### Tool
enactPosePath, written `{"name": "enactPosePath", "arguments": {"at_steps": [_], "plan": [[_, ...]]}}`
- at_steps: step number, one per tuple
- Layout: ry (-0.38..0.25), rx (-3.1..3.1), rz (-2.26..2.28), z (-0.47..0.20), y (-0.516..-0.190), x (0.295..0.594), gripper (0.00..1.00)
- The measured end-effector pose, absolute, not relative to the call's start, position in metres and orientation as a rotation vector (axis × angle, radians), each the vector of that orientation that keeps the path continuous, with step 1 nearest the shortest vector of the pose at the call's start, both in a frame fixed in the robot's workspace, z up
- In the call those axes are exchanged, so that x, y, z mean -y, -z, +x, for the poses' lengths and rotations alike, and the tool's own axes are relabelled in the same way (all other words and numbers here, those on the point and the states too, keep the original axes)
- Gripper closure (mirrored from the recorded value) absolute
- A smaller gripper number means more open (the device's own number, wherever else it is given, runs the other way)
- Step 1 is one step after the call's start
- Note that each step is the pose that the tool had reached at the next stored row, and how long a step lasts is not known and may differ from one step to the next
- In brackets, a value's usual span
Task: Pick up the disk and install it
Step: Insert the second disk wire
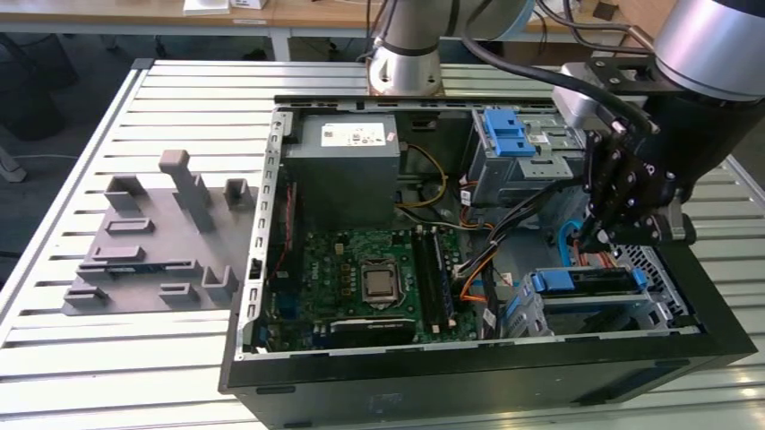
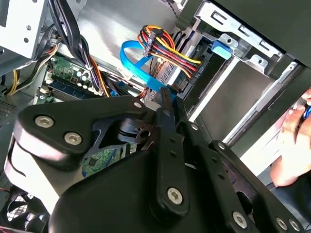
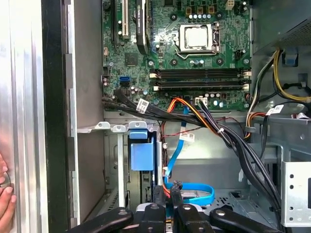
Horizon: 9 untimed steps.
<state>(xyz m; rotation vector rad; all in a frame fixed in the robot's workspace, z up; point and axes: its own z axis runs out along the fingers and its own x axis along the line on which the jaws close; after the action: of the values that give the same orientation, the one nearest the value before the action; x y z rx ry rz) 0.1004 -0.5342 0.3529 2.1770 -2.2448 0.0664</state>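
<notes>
Black linkage bars of the gripper (image 3: pixel 167 209) fill the near edge of both wrist views, its two fingers drawn narrow, almost together. A flat blue data cable (image 3: pixel 192 194) loops right at their tips; I cannot tell whether they pinch it or merely stand beside it. The flat silver-metal disk with blue plastic rails (image 1: pixel 586 287) is not in the gripper's hold. It appears to sit already slid into the grey metal drive cage (image 1: pixel 536 309) just below and beside the fingertips, with its blue end tab (image 3: pixel 141 154) facing out, probably so it can be pulled by hand. The gripper (image 1: pixel 601 240) hangs low inside the open black computer case (image 1: pixel 478 367), reaching between cage and cables, which would explain the slim finger setting. Farther from the fingers a bundle of black, orange and yellow power wires (image 2: pixel 167 46) crosses toward the green motherboard (image 3: pixel 165 48). Well beyond the gripper stands the grey power supply box (image 1: pixel 347 175). Beyond the case's outer wall a person's hand (image 2: pixel 294 141) shows, not touching it.
</notes>
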Motion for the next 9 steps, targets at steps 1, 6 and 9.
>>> {"name": "enactPosePath", "arguments": {"at_steps": [1, 6, 9], "plan": [[-0.06, 2.248, 2.18, 0.1004, -0.3524, 0.5342, 0.84], [-0.028, 2.255, 2.202, 0.1002, -0.3488, 0.5348, 0.84], [-0.03, 2.237, 2.221, 0.0995, -0.3479, 0.5358, 0.84]]}}
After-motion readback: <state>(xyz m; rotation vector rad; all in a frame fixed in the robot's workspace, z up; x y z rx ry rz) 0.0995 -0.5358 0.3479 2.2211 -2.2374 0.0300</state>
